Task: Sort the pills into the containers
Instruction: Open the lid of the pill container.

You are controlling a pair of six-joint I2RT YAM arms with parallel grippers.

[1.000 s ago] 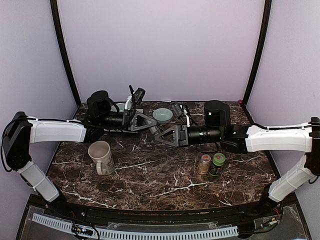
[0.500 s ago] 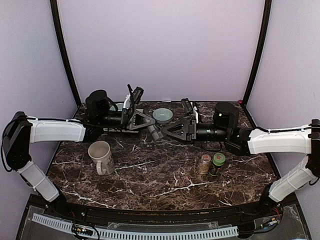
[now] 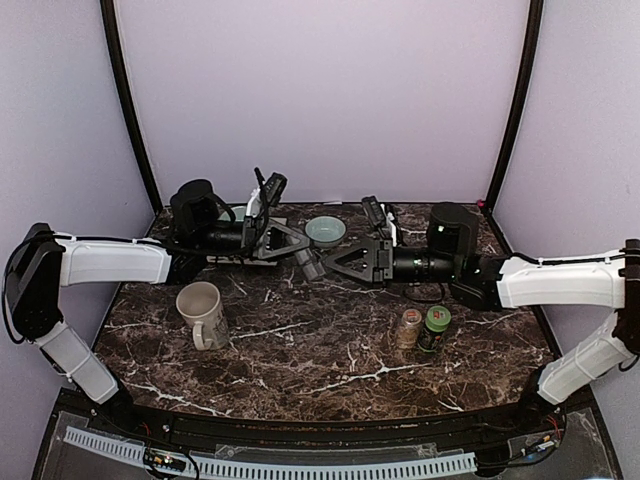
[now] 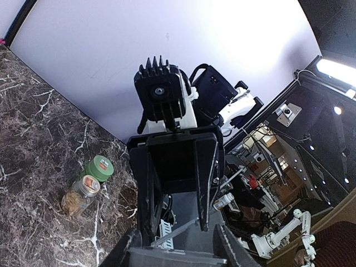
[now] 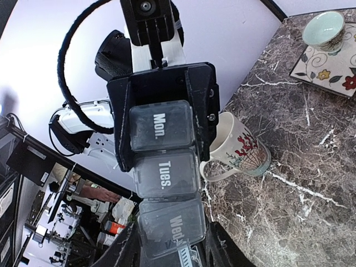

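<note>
A grey weekly pill organizer, with lids marked Mon., Tues. and Wed., hangs above the table between both arms. My right gripper is partly open at its Wed. end, with nothing between its fingers. My left gripper is shut on the opposite end, facing the right one. In the top view the organizer reaches from the left gripper toward the right gripper. Two pill bottles stand on the marble: a clear one with brownish contents and a green-capped one. No loose pills show.
A cream mug with a red pattern stands at the front left. A teal bowl sits on the marble at the back centre, and another on a floral tile at the back left. Dark posts and purple walls close in the table's sides and back.
My right arm has drawn back to the right, away from the left gripper, leaving more of the organizer showing between the two. The left arm has barely moved.
</note>
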